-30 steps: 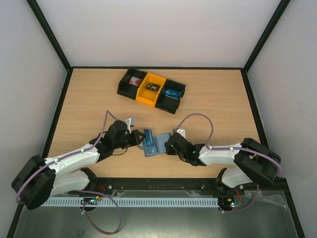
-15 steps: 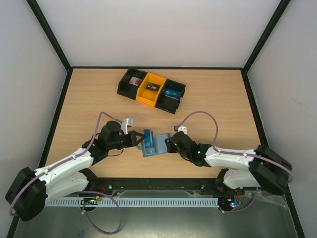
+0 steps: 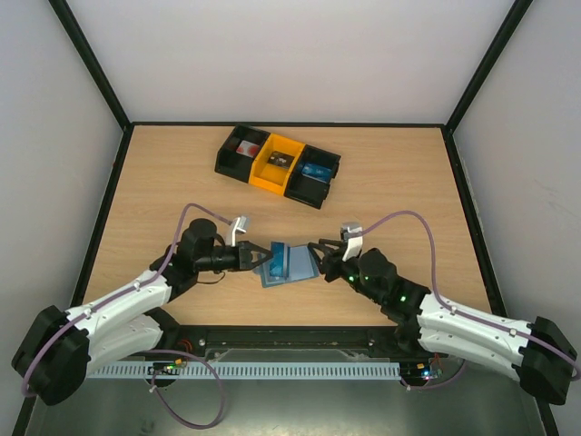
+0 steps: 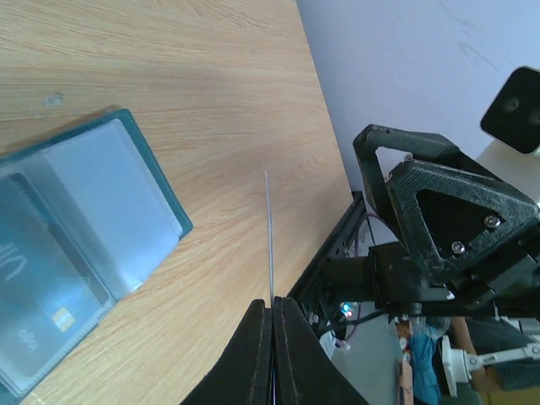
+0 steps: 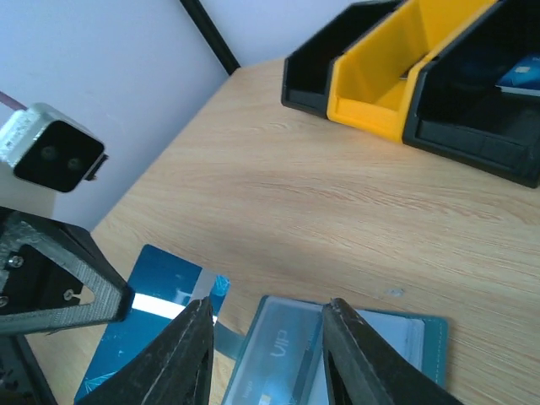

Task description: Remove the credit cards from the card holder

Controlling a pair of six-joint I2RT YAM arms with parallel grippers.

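Note:
The slate-blue card holder (image 3: pixel 298 266) lies open on the table between the two arms. It also shows in the left wrist view (image 4: pixel 80 240) and in the right wrist view (image 5: pixel 337 350), with a "VIP" card in a clear pocket. My left gripper (image 3: pixel 258 258) (image 4: pixel 272 302) is shut on a blue credit card (image 3: pixel 275 255). That card shows edge-on as a thin line (image 4: pixel 269 228), and flat above the holder's left part. My right gripper (image 3: pixel 321 253) (image 5: pixel 268 302) is open and empty, above the holder's right part.
A tray of black and yellow compartments (image 3: pixel 277 165) stands at the back middle of the table, with a brighter blue item (image 3: pixel 317 170) in its right bin. It also shows in the right wrist view (image 5: pixel 396 84). The table's front edge lies in front of both grippers.
My left gripper has lifted the blue card higher above the holder. My right arm has swung its elbow out to the right and its gripper has come off the holder's edge.

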